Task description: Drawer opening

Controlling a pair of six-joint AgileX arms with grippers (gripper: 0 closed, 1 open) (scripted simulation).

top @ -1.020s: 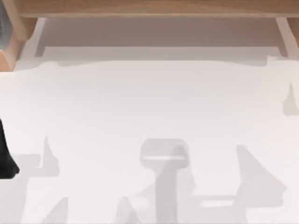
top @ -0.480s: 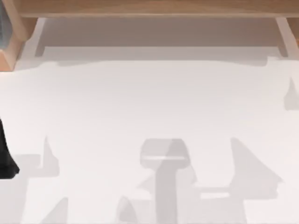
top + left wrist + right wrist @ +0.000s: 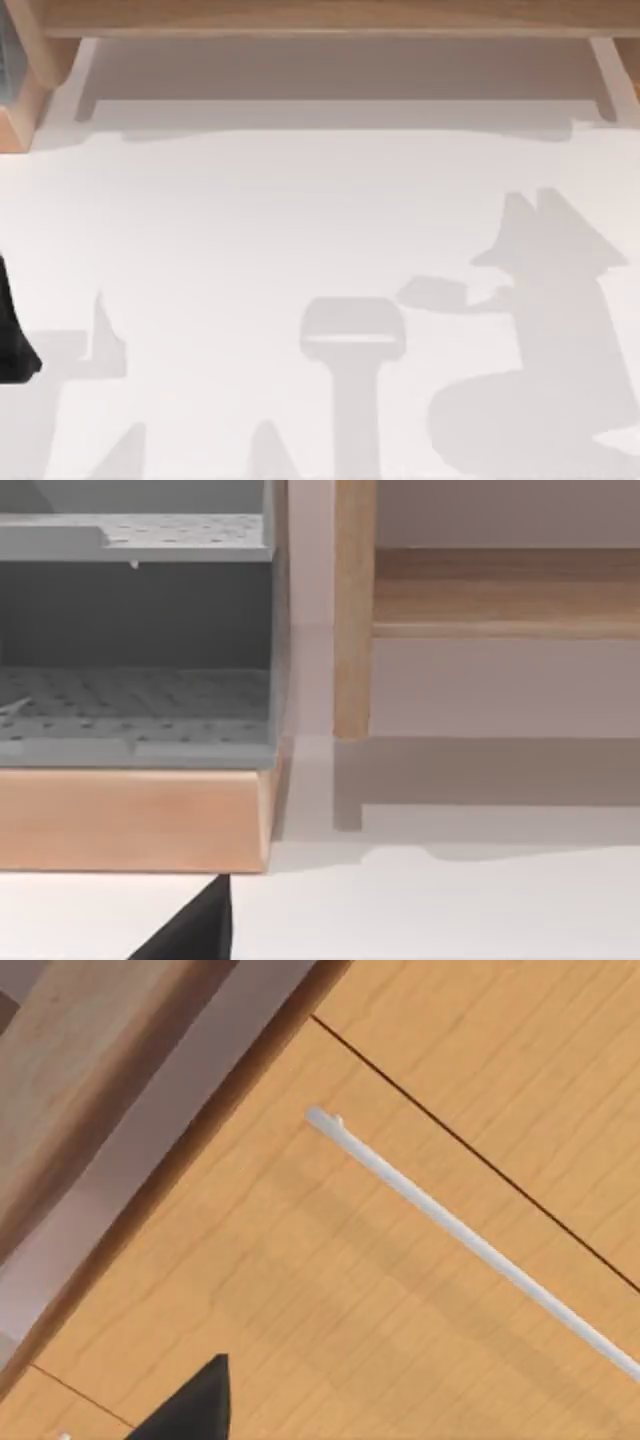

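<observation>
In the right wrist view a light wooden drawer front (image 3: pixel 330 1290) lies close ahead, with a thin white bar handle (image 3: pixel 470 1245) running slantwise across it. A dark seam (image 3: pixel 480 1160) separates it from the wooden panel beside it. A black part of my right gripper (image 3: pixel 195 1405) shows at the picture's edge, short of the handle and apart from it. A black part of my left arm (image 3: pixel 10 340) stands at the table's left edge in the top view, and my left gripper (image 3: pixel 195 930) faces a cabinet.
A wooden shelf (image 3: pixel 320 15) spans the far edge of the white table (image 3: pixel 300 220). At the far left stands a wood-based cabinet (image 3: pixel 130 820) with grey perforated shelves (image 3: pixel 130 705), beside a wooden post (image 3: pixel 352 610). Arm shadows fall across the near half of the table.
The right arm's shadow on the table has shifted from the near edge toward the far right and grown larger. The left arm has not moved.
</observation>
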